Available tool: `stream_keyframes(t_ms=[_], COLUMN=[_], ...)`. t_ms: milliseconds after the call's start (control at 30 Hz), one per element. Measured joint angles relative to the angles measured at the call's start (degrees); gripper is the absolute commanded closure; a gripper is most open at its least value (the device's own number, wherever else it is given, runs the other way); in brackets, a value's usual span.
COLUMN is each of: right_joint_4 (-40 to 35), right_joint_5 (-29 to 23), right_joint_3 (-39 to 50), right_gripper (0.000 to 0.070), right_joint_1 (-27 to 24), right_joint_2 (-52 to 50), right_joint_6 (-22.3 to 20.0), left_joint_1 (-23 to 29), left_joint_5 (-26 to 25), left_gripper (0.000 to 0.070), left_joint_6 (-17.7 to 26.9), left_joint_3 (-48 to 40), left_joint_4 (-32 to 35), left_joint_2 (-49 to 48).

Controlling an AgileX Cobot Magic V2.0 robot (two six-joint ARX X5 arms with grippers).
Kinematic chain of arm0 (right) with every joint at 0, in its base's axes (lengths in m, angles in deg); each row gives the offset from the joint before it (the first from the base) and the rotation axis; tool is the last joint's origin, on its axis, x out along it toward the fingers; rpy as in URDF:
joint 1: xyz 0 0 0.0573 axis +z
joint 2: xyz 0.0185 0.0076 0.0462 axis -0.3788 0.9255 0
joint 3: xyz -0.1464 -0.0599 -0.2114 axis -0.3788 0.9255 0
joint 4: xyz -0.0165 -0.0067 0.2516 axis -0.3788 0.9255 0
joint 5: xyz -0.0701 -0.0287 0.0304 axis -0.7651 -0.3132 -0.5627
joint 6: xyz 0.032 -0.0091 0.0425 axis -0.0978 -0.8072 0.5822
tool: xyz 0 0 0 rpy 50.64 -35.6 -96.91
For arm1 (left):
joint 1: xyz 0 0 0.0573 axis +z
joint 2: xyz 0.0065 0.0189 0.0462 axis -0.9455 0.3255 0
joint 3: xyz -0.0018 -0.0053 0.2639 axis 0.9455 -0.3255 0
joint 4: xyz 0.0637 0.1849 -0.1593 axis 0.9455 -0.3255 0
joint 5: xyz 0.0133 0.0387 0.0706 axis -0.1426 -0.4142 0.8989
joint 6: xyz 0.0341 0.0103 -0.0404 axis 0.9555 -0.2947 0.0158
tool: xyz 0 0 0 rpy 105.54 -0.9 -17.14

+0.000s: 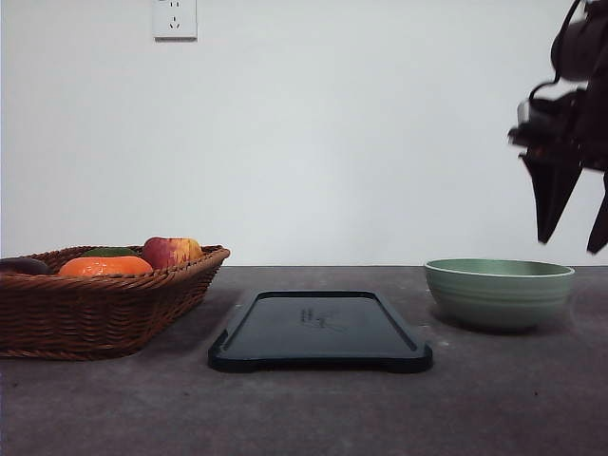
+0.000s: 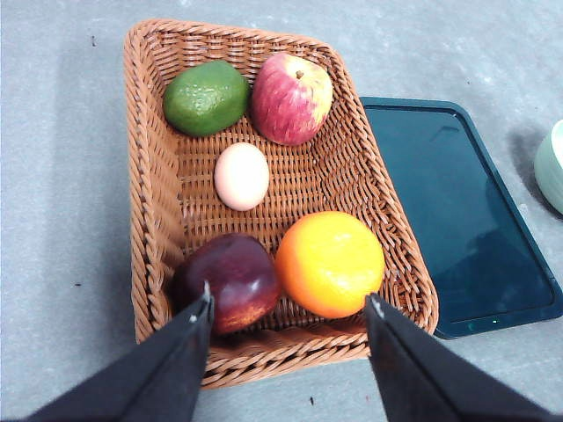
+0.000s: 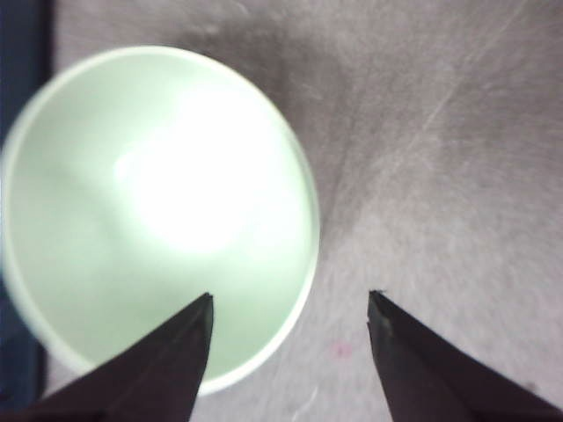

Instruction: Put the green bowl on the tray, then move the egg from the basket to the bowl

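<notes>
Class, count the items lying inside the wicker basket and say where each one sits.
5. In the basket: a lime and an apple at the far end, the egg in the middle, a dark plum and an orange nearest the left gripper.

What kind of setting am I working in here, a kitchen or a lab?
Likely a lab tabletop setup, not a kitchen: a bare grey table, a plain white wall with one socket, and staged props, namely a basket of fruit, a tray and a bowl.
</notes>
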Motion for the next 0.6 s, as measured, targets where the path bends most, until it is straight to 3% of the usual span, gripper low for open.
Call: stream_keyframes(t_ms=[67, 233, 267, 433, 600], right_joint_4=[-0.73, -2.05, -2.06, -2.11, 2.57], right_joint_5=[0.00, -0.02, -0.02, -0.02, -0.06], right_joint_3=[0.00, 0.00, 0.00, 0.00, -2.73], right_gripper=[0.0417, 0.0672, 0.0691, 0.0700, 0.0700], right_joint_1=[0.00, 0.00, 0.00, 0.00, 0.01], right_joint_2=[1.37, 3.83, 3.94, 3.99, 3.99], right_joint_6=[0.00, 0.00, -0.01, -0.04, -0.11], left_joint_1=[0.00, 0.00, 0.00, 0.00, 0.00], left_joint_5=[0.00, 0.02, 0.02, 0.01, 0.00], left_gripper=[0.0355, 0.0355, 0.0355, 0.0355, 0.0355], left_joint_6=[0.00, 0.00, 0.00, 0.00, 0.00], left_joint_3=[0.00, 0.00, 0.00, 0.00, 0.00], left_joint_4=[0.00, 0.02, 0.02, 0.11, 0.15], left_joint_2=[0.00, 0.00, 0.00, 0.00, 0.00])
